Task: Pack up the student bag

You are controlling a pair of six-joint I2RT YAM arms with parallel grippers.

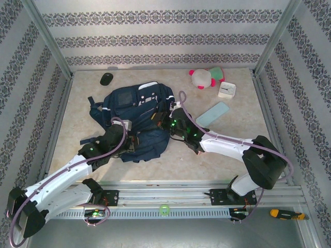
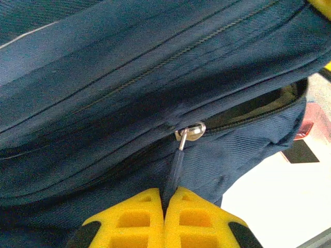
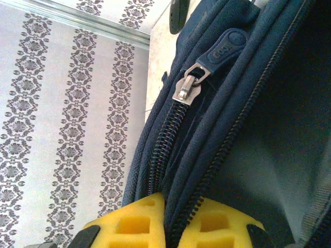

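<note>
I see left gripper [image 2: 164, 209] pinching dark zipper pull [image 2: 176, 168] on large navy fabric backpack [image 1: 135, 109], track [image 2: 253, 116] running crosswise above (right gripper [image 3: 168, 217] clamps backpack too).

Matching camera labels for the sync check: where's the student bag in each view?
Top external: student bag at the centre of the table.
Left wrist: student bag across top and middle; left fingers pinch its zipper pull.
Right wrist: student bag on the right half; right fingers clamp its zippered edge.
Shared landmark: those two grips, on the bag's near-left and right edges from above.
</note>
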